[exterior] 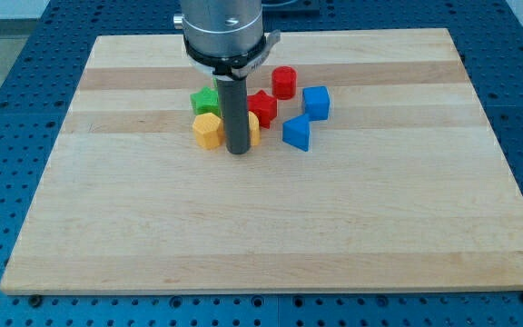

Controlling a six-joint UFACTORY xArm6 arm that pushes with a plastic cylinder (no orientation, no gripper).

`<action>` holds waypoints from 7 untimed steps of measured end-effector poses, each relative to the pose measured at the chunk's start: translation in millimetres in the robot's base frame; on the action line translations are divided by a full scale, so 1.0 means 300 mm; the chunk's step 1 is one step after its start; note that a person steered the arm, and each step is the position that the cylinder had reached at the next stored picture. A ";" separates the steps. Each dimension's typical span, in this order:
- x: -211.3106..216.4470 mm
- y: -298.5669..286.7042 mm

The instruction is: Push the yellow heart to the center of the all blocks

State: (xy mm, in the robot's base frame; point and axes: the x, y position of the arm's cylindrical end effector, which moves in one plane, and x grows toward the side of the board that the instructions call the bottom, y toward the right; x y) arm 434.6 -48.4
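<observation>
My tip [238,150] touches the board just below the cluster of blocks at the view's upper middle. The rod hides most of a yellow block [254,129], likely the yellow heart, which peeks out at the rod's right side. A yellow hexagon-like block [208,130] lies just left of the rod. A green block [205,100] sits above it. A red star-like block [262,104] is right of the rod. A red cylinder [284,82] is above that. A blue cube [316,102] and a blue triangle-like block [298,133] lie to the right.
The wooden board [261,236] rests on a blue perforated table [7,109]. The arm's grey body [225,32] hangs over the board's top edge above the cluster.
</observation>
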 end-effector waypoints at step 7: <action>-0.132 0.007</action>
